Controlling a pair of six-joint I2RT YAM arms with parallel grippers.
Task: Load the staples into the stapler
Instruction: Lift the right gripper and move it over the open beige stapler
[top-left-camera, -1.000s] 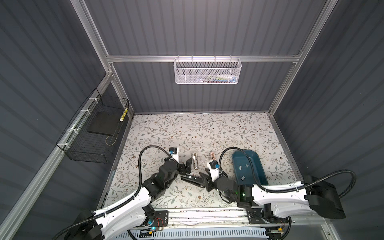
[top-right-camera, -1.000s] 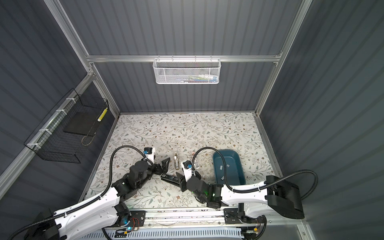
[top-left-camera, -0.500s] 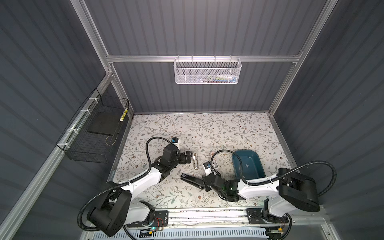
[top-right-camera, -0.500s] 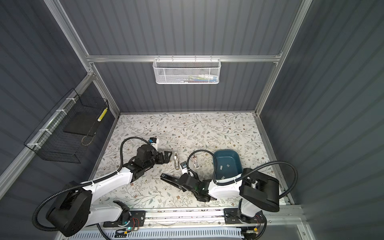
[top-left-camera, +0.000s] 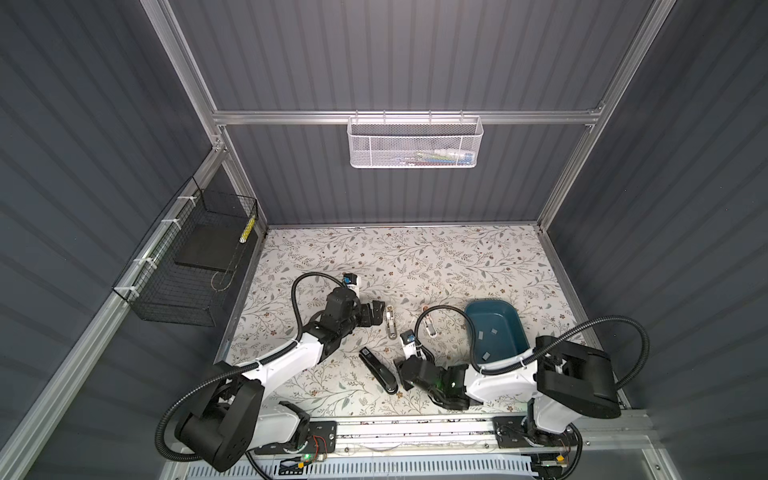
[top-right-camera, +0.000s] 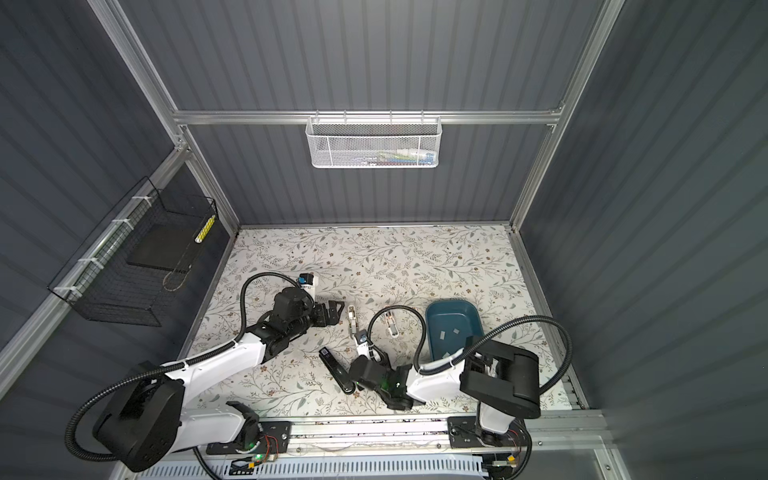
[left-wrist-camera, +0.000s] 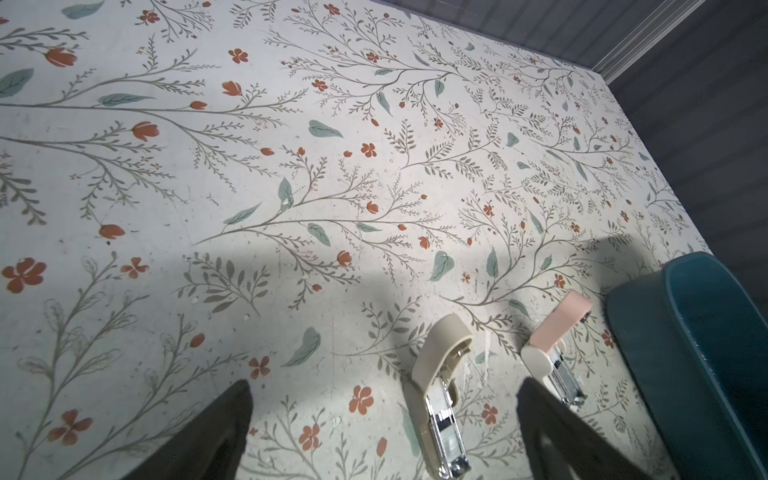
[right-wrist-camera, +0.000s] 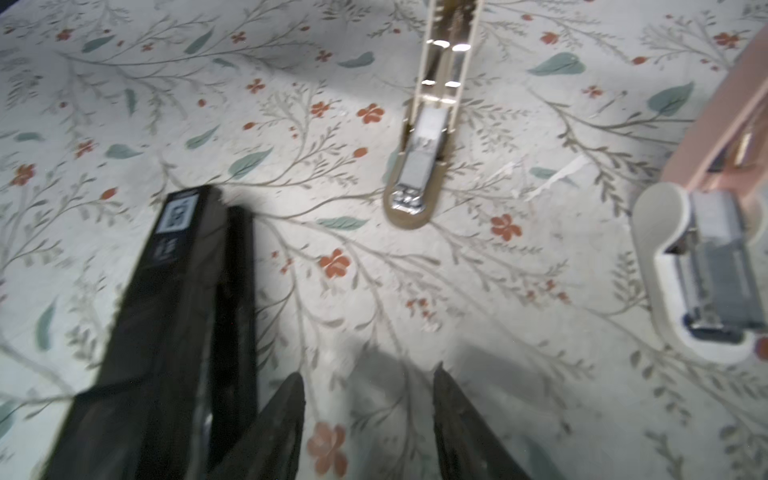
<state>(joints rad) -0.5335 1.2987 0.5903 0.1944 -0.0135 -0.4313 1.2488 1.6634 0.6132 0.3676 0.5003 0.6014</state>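
The left gripper (top-left-camera: 376, 312) has its jaws spread wide and holds nothing. Just beside it, a beige stapler (top-left-camera: 390, 322) lies flipped open on the flowery table (top-left-camera: 415, 257). Nearer the front lies a black stapler (top-left-camera: 378, 370). The right gripper (right-wrist-camera: 368, 376) sits beside it, jaws apart with nothing between them. Next is a pink stapler (top-left-camera: 429, 326), open too. The staples (top-left-camera: 482, 334) lie in the blue tray (top-left-camera: 490, 305) on the right.

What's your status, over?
Left gripper open by beige stapler. Right gripper open beside black stapler. Staples lying in blue tray. Right arm's cable hangs by tray rim.
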